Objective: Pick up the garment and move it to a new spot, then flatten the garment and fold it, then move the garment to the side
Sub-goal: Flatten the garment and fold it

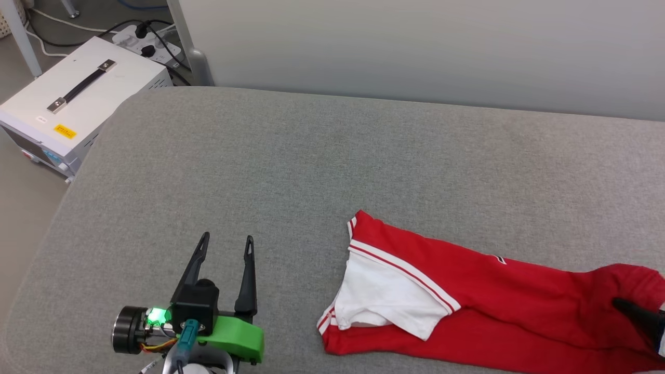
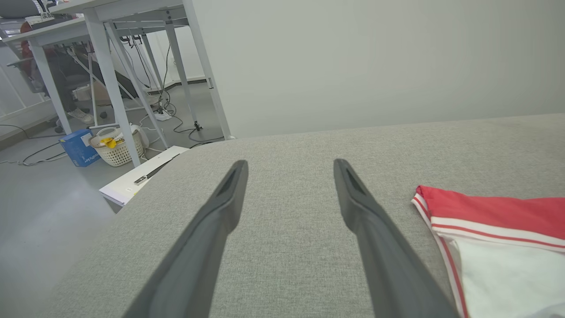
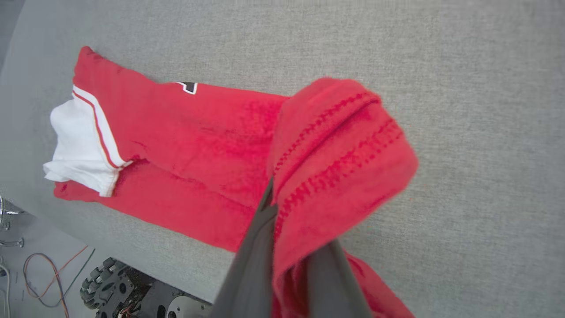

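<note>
A grey fabric-covered table (image 1: 260,156) spreads out in front of a plain pale wall (image 1: 415,47). Nearest the robot, the left pincer (image 1: 228,237) hovers well above bare cloth, its two dark fingers spread wide with nothing between them. The right pincer (image 3: 289,229) is clamped on a bunched red fold of the garment (image 1: 493,291), and that end seems raised a little off the table. From the right pincer, the garment, a red T-shirt, runs in a long, loosely folded strip towards the left pincer. It ends with a white sleeve (image 1: 384,296) with striped trim, lying to the right of the left pincer's fingers and not touching them. The shirt looks light, soft and limp, so it will probably sag and drag rather than keep its shape. A good second hold would be the shoulder seam or sleeve edge nearest the left pincer, pinched through all layers. Beyond the left pincer and to its left, a white box (image 1: 78,98) with a black handle sits on the floor.
</note>
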### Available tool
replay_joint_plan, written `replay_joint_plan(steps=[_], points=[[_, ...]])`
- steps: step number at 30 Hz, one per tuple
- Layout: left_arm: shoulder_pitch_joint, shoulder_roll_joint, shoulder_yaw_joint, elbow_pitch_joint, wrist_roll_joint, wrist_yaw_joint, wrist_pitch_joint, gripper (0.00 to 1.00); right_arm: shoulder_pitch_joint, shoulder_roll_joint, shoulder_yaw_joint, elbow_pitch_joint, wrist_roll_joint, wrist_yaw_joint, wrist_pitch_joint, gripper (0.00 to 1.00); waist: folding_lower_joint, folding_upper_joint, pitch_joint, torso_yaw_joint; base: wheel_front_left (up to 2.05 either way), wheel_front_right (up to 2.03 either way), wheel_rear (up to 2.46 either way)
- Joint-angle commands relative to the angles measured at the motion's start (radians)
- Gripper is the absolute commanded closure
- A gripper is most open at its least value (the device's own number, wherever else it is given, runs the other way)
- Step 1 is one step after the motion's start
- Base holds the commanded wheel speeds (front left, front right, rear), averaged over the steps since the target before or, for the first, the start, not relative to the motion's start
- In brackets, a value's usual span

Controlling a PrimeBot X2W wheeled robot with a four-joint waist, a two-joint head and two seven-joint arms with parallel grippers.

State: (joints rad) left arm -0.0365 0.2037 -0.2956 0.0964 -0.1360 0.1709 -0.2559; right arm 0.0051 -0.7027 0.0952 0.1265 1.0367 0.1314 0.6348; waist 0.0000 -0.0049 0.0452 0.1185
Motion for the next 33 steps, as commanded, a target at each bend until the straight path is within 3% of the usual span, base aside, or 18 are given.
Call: replay_joint_plan(steps=[1, 7, 13, 21, 33], points=[[0.020, -0.012, 0.004, 0.005, 0.017, -0.008, -0.006, 0.00, 0.014, 0.014, -0.002, -0.034, 0.012, -0.001, 0.017, 1.00, 0.0000, 0.0049, -0.001, 0.003, 0.00, 0.00, 0.00], [0.017, -0.033, 0.017, 0.008, 0.034, -0.029, -0.006, 0.00, -0.036, 0.079, 0.037, -0.159, -0.020, -0.001, 0.094, 1.00, 0.0000, 0.0049, 0.011, 0.018, 0.00, 0.00, 0.00], [-0.008, -0.052, 0.029, 0.012, 0.049, -0.048, -0.006, 0.00, -0.162, 0.160, 0.143, -0.171, -0.087, -0.001, 0.147, 1.00, 0.0000, 0.0049, 0.044, 0.037, 0.00, 0.00, 0.00], [-0.038, -0.075, 0.039, 0.021, 0.067, -0.067, -0.006, 0.00, -0.343, 0.249, 0.323, -0.051, -0.160, -0.001, 0.150, 1.00, 0.0000, 0.0049, 0.077, 0.059, 0.00, 0.00, 0.00], [-0.054, -0.101, 0.052, 0.027, 0.082, -0.081, -0.006, 0.00, -0.509, 0.387, 0.508, 0.204, -0.225, -0.001, 0.033, 1.00, 0.0000, 0.0049, 0.113, 0.075, 0.00, 0.00, 0.00]])
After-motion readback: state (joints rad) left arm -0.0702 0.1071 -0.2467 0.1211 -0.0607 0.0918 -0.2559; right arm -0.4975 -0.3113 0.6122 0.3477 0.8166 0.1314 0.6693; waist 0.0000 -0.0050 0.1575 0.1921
